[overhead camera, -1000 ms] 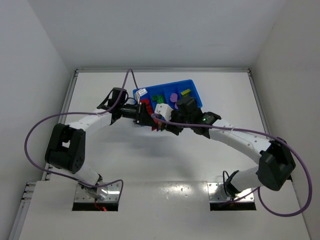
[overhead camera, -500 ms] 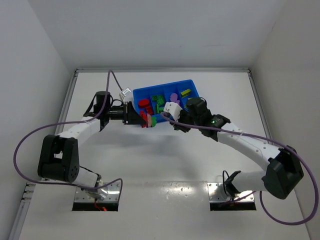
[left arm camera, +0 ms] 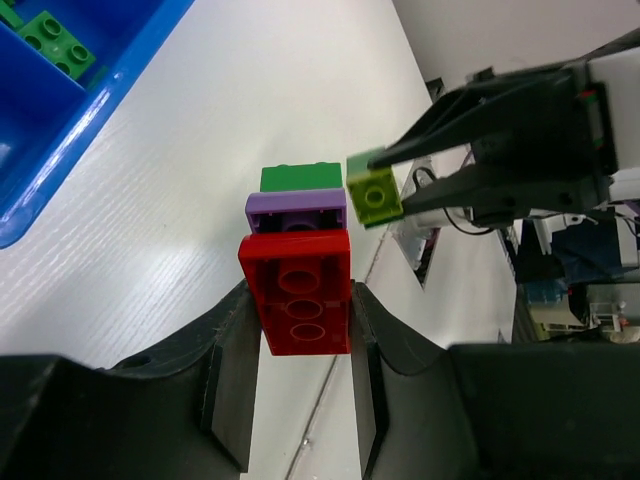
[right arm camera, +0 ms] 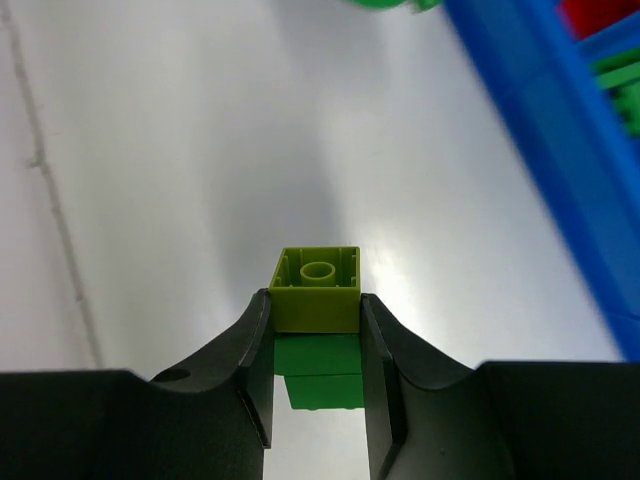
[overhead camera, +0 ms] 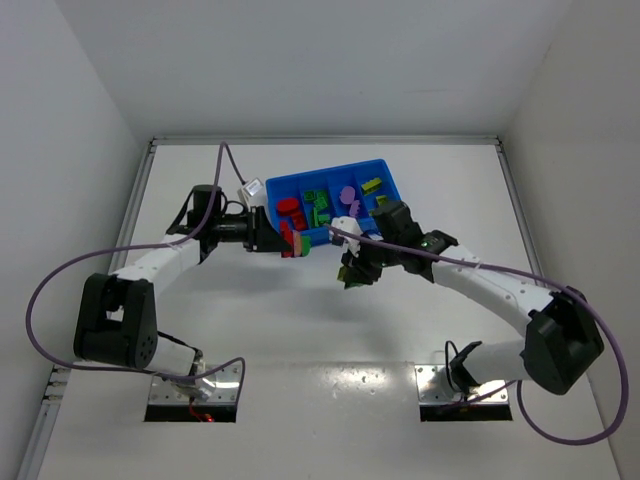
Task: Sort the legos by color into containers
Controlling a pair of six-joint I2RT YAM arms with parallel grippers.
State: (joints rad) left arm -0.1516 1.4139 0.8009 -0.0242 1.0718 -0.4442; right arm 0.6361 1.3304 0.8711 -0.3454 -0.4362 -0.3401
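My left gripper (overhead camera: pixel 287 240) is shut on a striped stack of legos (overhead camera: pixel 298 244) just in front of the blue tray (overhead camera: pixel 330 177). In the left wrist view its fingers clamp the red brick (left arm camera: pixel 297 298), with a purple brick (left arm camera: pixel 295 211) and a green brick (left arm camera: pixel 298 178) stuck beyond it. My right gripper (overhead camera: pixel 351 274) hangs over the table to the right, shut on a lime brick (right arm camera: pixel 316 292) with a green brick (right arm camera: pixel 321 371) stuck behind it. The two stacks are apart. The tray's containers hold red, green, purple and yellow legos.
The tray's blue wall (right arm camera: pixel 540 130) runs along the upper right of the right wrist view, and in the left wrist view it (left arm camera: pixel 100 95) is at the upper left, with a green brick (left arm camera: pixel 58 45) inside. White walls enclose the table on three sides.
The two grippers, close together a second ago, have separated. My right gripper has pulled back toward the near side with the lime and green bricks. My left gripper keeps the red, purple and green stack.
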